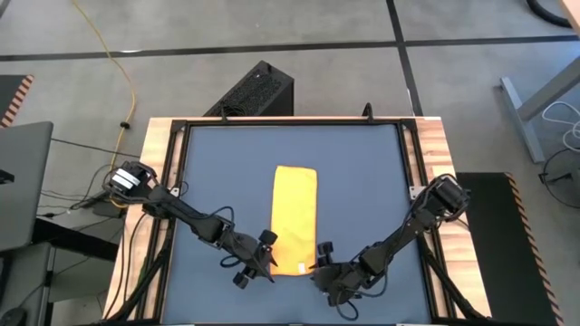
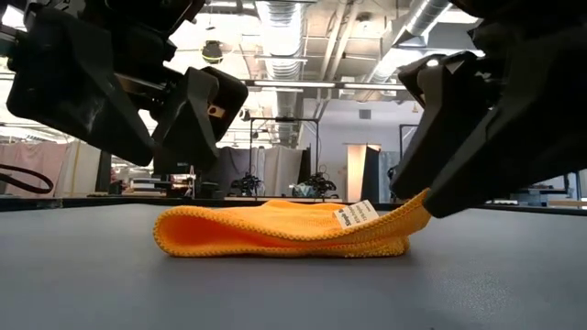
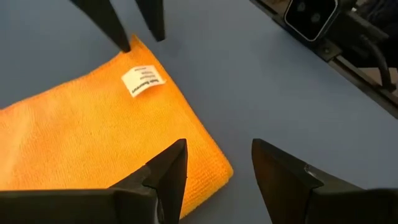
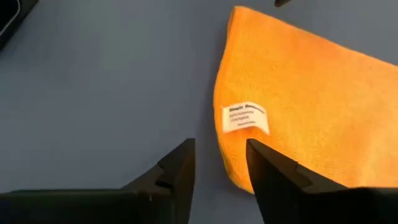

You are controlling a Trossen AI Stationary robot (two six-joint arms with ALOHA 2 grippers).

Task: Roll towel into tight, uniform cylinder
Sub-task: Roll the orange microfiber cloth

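The yellow towel (image 1: 294, 217) lies folded into a narrow strip in the middle of the dark blue tabletop (image 1: 217, 172), its long axis running near to far. Its white tag (image 4: 245, 117) sits by the near right corner. My left gripper (image 3: 219, 143) is open over the towel's near left corner (image 3: 221, 171), which lies flat in the low view (image 2: 165, 231). My right gripper (image 4: 220, 143) is open, with one finger on each side of the near right corner. In the high view the left gripper (image 1: 261, 258) and the right gripper (image 1: 319, 256) flank the towel's near end. My right gripper meets the towel's near right corner (image 2: 417, 202) beside the tag. The top layer there rises off the table against one finger (image 2: 440, 174), while the bottom layer (image 2: 394, 247) stays down. The fingers slant down from the near right, with a gap still between them.
A wooden frame (image 1: 163, 181) borders the tabletop. A black box (image 1: 258, 91) stands on the floor beyond the far edge. Bare blue surface lies on both sides of the towel and beyond its far end (image 1: 294, 145).
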